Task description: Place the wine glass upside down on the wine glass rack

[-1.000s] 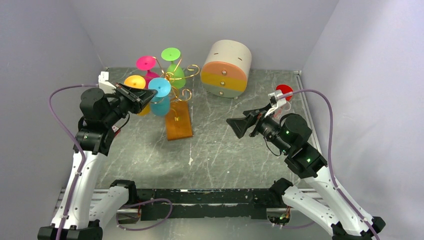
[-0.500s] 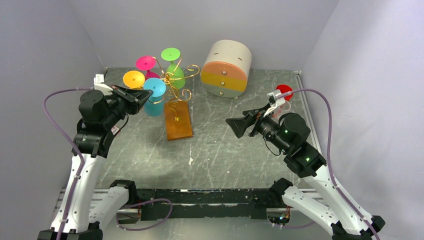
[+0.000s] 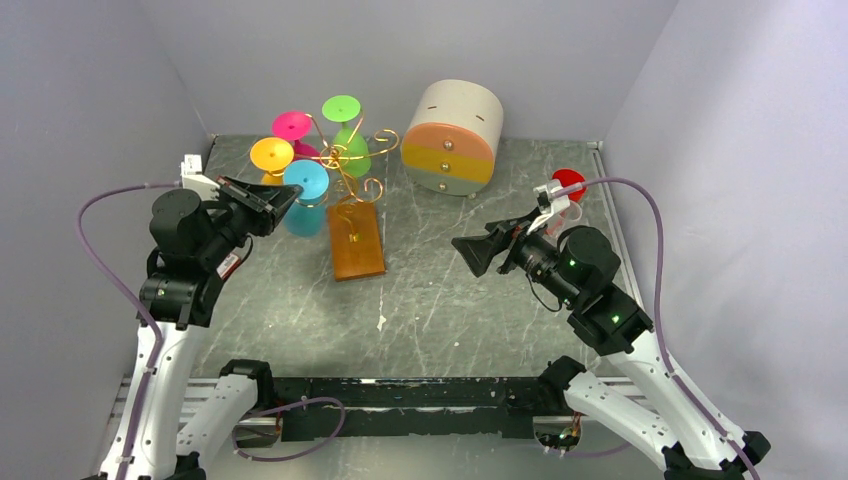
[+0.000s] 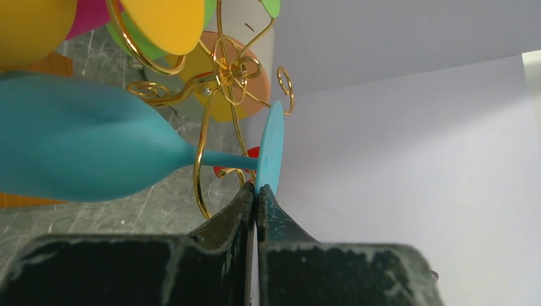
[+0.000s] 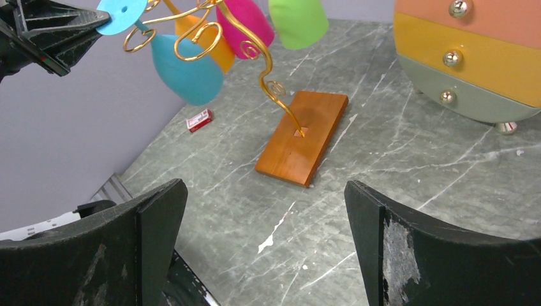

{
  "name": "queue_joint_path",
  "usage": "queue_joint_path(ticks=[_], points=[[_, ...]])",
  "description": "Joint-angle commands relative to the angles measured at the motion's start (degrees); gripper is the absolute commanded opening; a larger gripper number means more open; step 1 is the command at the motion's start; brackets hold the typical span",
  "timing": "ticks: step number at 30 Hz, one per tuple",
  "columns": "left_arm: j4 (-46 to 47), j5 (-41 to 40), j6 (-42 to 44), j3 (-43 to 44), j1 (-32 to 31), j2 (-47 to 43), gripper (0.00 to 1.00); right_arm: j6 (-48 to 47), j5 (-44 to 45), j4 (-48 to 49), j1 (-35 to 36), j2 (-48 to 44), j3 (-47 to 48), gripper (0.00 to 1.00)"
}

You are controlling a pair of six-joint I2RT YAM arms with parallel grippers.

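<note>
The gold wire wine glass rack stands on its brown wooden base at the back left. Orange, pink and green glasses hang on it upside down. My left gripper is shut on the foot rim of a teal wine glass, bowl down, at the rack's left side. In the left wrist view the fingertips pinch the teal foot and the stem crosses a gold scroll arm. My right gripper is open and empty, right of the rack.
A round cream drawer box with orange, yellow and grey drawers stands at the back centre. A red object sits at the right edge behind my right arm. A small red packet lies on the table left of the base.
My left arm has drawn back to the left, and the teal glass in it has shifted slightly left at the rack. The right arm has not moved.
</note>
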Motion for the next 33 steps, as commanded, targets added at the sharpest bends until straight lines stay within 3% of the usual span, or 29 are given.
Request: queue_joint_path(ticks=[1,23,33], points=[[-1.2,0.7,0.9,2.2,0.5,-1.3,0.07,-0.1,0.2,0.4,0.3,-0.9,0.3,1.00],[0.1,6.0,0.5,-1.8,0.5,-3.1,0.07,-0.2,0.5,0.2,0.3,-1.3,-0.2,1.00],[-0.3,7.0,0.9,-3.1,0.5,-3.1,0.17,-0.3,2.7,-1.2,0.3,-1.5,-0.1,1.00]])
